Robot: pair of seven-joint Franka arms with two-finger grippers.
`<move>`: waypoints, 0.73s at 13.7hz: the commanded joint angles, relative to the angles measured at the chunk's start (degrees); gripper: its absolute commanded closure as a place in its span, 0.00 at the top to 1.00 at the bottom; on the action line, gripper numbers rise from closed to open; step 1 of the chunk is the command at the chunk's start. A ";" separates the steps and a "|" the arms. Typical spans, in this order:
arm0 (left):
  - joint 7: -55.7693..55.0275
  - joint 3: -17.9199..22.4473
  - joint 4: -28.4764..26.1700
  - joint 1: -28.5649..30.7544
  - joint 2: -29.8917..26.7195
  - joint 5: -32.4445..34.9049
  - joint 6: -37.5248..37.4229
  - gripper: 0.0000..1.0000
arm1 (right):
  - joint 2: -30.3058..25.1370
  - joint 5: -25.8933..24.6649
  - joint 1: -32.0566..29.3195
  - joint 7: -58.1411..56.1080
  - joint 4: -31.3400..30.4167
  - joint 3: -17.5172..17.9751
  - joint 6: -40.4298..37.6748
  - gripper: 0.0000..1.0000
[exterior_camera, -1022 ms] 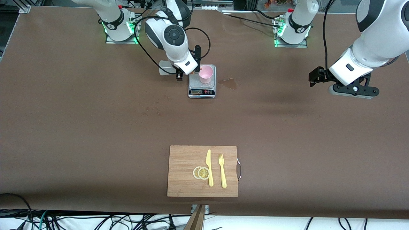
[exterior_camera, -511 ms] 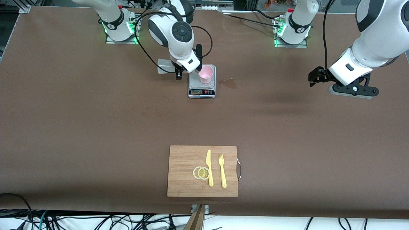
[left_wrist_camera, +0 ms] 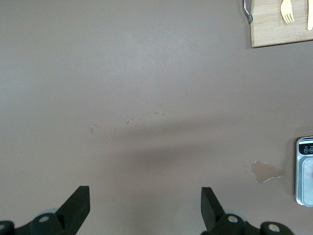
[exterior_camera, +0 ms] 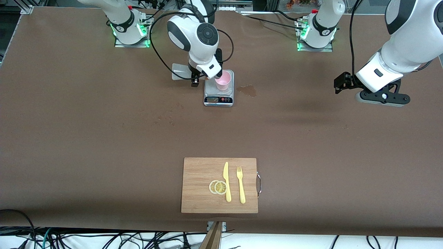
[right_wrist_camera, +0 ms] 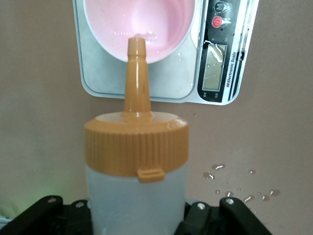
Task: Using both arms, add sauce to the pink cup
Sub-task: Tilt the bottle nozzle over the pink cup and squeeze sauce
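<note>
Right gripper [exterior_camera: 198,76] tips sauce bottle [right_wrist_camera: 136,171] over pink cup [exterior_camera: 223,80]

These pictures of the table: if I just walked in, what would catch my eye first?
Probably the right gripper, jaws shut on the sauce bottle, tipping its orange nozzle over the pink cup on the grey scale. Next, the wooden board nearest the front camera, holding a yellow knife, fork and lemon slices. The left gripper waits, jaws open, over bare table.

Right gripper [exterior_camera: 204,76] clamped shut, wrist tilted low. Left gripper [left_wrist_camera: 144,205] waits raised, fingers spread wide.
</note>
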 commanded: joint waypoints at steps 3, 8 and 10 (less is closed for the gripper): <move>0.60 -0.10 2.01 -0.08 0.67 -0.88 -0.98 1.00 | 1.27 -1.81 0.35 1.45 3.00 0.54 -3.14 0.02; 0.87 -0.01 2.01 -0.08 0.67 -0.88 -2.03 1.00 | 0.30 4.14 -0.44 0.66 3.43 0.28 -3.14 0.04; 0.78 -0.10 2.01 -0.08 0.67 -0.88 -2.12 1.00 | -0.40 5.92 -0.53 0.57 3.79 0.36 -3.14 0.04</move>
